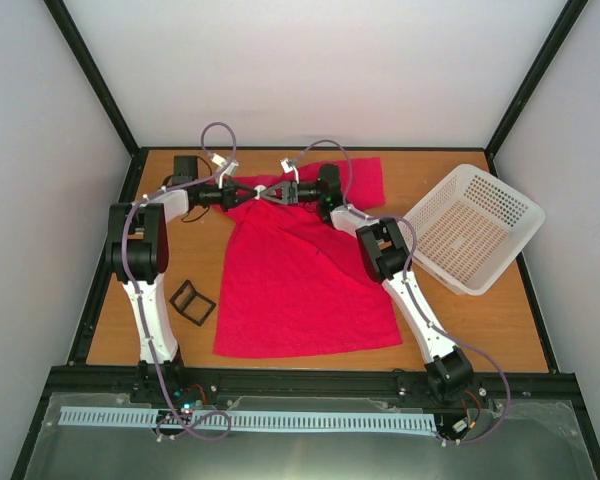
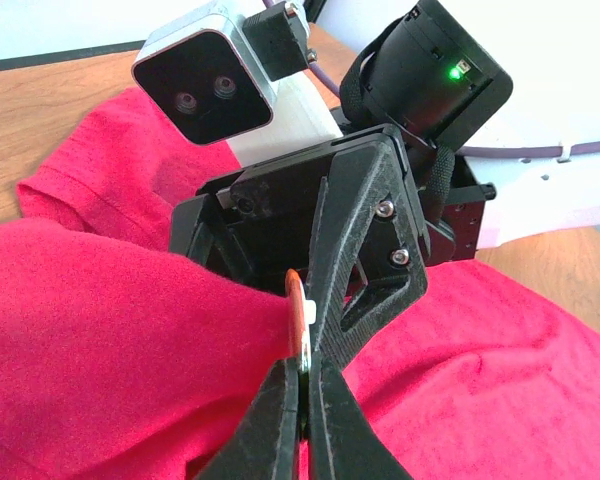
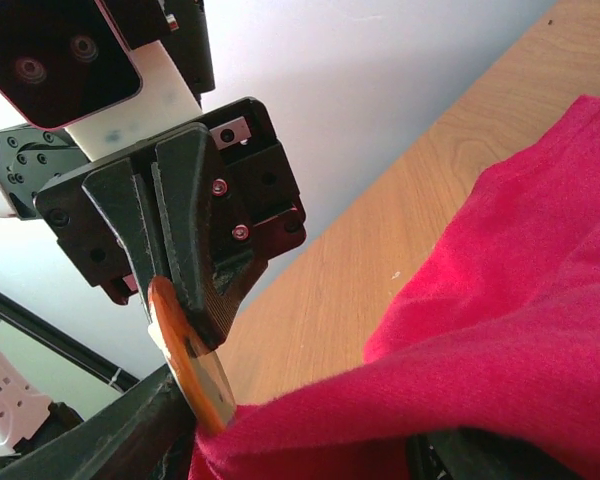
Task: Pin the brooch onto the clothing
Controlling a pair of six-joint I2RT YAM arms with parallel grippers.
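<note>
The brooch (image 2: 296,310), a small disc with an orange rim and a silvery face, stands on edge between the tips of my left gripper (image 2: 302,375), which is shut on it. It presses against a raised fold of the clothing (image 1: 300,280), a crimson T-shirt spread on the table. My right gripper (image 3: 310,440) faces the left one, jaws fairly wide, with a thick fold of the red clothing (image 3: 520,300) filling the gap between them. The brooch (image 3: 185,355) sits just beside its left finger. From above, the left gripper (image 1: 248,192) and right gripper (image 1: 283,192) meet over the shirt's upper left part.
A white perforated basket (image 1: 470,225) stands tilted at the right of the wooden table (image 1: 460,320). A small black frame-like case (image 1: 193,302) lies left of the shirt, beside the left arm. Black frame rails border the table.
</note>
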